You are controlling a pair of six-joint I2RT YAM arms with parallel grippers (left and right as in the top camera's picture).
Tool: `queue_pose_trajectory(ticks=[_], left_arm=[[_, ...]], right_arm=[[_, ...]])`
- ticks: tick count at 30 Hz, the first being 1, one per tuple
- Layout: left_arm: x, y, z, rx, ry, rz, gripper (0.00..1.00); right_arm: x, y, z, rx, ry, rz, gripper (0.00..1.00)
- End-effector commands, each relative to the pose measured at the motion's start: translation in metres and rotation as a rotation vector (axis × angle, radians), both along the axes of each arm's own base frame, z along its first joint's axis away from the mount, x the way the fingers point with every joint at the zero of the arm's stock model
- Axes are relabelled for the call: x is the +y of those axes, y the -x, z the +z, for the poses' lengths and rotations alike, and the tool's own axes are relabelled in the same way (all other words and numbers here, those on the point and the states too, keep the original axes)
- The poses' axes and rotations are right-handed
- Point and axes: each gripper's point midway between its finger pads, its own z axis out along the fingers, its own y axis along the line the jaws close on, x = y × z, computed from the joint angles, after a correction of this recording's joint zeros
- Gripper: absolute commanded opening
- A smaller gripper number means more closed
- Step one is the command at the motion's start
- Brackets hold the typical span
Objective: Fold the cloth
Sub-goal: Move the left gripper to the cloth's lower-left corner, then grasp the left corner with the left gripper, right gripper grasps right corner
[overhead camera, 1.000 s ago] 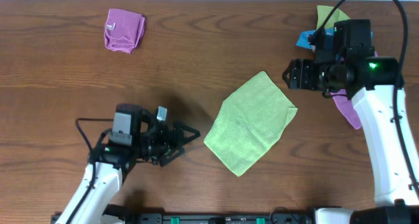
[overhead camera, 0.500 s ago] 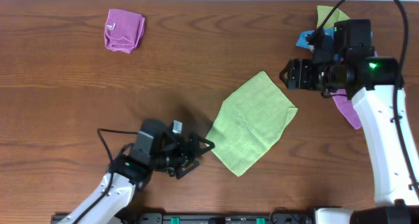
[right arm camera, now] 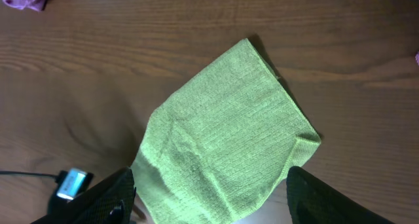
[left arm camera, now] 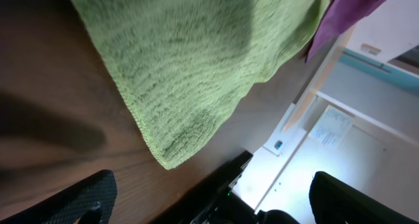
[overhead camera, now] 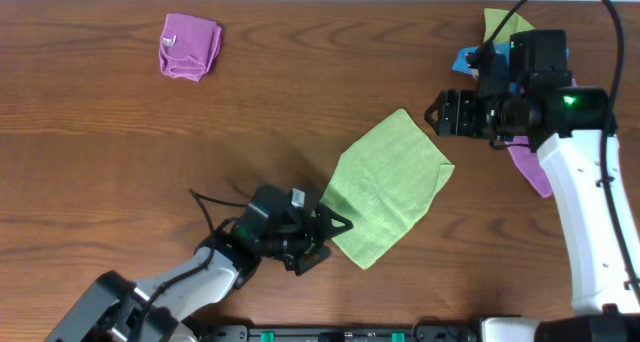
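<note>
Low in the overhead frame, the left hand sits at the lower-left edge of the green cloth. Its fingers are spread wide and grip nothing; whether a tip touches the fabric cannot be told from above. The left wrist view shows only the two dark fingertips in the bottom corners (the rest is cut off), with one corner of the cloth pointing down between them.

The cloth lies as a diamond in mid-frame on the brown worktop. One layer or doubled, I cannot tell, though the right wrist view shows a small tucked fold at the right corner of the cloth.

Up and to the right, just beside the cloth's upper corner, the right hand hangs with fingers apart, empty.

Behind that arm, mostly hidden, are a purple rag, a blue scrap and a yellow-green piece. At upper left, well apart, sits a bundled purple cloth.
</note>
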Motion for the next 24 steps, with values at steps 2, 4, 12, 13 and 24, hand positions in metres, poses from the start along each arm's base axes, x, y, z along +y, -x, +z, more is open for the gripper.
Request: queue_pose_trajectory(ticks=[2,4,12,13,24], left_arm=[[-0.008,0.008,-0.009,0.046,-0.019,-0.002,0.95],[-0.01,0.01,-0.011,0.046,-0.023,-0.006,0.95],[-0.018,0.012,-0.018,0.065,-0.055,0.026,0.98],[-0.02,0.012,-0.019,0.064,-0.058,0.024,0.98],[-0.04,0.009,-0.028,0.053,-0.089,-0.001,0.98]], right_arm=[[0.0,-0.001,0.009,-0.024,-0.019,-0.009,0.75],[0.0,-0.002,0.009,-0.028,-0.02,-0.009,0.75],[0.001,-0.007,0.012,-0.045,-0.031,-0.022,0.76],[0.001,-0.007,0.012,-0.046,-0.032,-0.022,0.76],[0.001,-0.007,0.013,-0.047,-0.032,-0.021,0.77]])
